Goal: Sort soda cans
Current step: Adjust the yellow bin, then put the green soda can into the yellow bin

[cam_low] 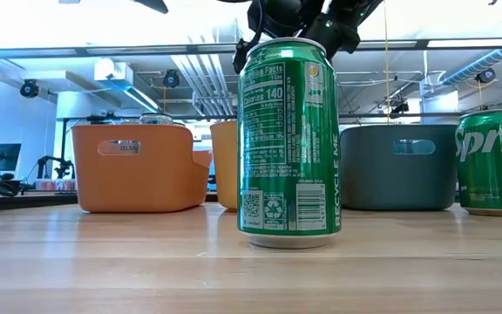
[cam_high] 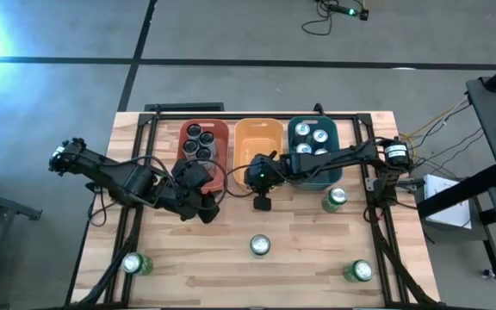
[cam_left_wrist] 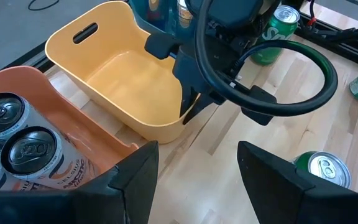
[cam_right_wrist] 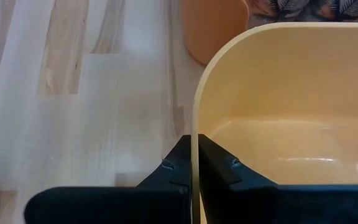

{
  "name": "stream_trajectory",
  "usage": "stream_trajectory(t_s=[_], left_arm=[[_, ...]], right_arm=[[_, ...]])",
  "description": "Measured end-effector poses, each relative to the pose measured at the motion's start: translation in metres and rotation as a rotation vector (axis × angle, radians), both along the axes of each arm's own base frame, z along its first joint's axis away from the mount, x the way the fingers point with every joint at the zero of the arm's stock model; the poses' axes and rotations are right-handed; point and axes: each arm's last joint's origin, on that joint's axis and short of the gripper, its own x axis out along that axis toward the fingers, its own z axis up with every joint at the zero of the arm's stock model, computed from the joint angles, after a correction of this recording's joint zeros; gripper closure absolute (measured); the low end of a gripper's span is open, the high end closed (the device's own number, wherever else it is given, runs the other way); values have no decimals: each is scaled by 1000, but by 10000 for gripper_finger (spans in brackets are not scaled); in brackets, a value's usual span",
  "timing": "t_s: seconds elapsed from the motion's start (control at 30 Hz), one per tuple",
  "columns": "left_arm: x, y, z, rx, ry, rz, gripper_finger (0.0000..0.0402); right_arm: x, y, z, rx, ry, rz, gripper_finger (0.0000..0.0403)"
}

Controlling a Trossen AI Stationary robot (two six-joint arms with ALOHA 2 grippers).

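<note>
The surface is pale planked wood, smooth with a low sheen. The soda cans are glossy painted metal with bare silver or black ends, and the yellow tub is smooth, satiny plastic, its thin wall pinched between matt black jaws.

The high view looks straight down on the table, the low view sits level beside a green can, and both wrist views closely share, seemingly, the yellow tub
</note>
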Motion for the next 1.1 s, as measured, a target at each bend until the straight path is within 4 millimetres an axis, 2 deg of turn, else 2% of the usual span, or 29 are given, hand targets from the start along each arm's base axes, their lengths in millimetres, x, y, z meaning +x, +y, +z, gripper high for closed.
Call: stream_trajectory(t_s=[0.53,0.63,0.77,0.9,1.0,1.1], left_arm=[[0,0,0,0,1,0,198],[0,0,0,0,1,-1,198],[0,0,0,16,-6,11,198],[0,1,0,20,-6,11,198],[-1,-1,3,19,-11,1,198],[-3,-6,10,28,-27,-32,198]], right_arm=[[-1,0,-1,7,14,0,387],[-1,1,-1,11,9,-3,367],[0,1,4,19,-16,-20,317],[1,2,23,28,-25,-29,255],[-4,11,50,11,-28,8,212],[-14,32,84,-2,-99,80,176]])
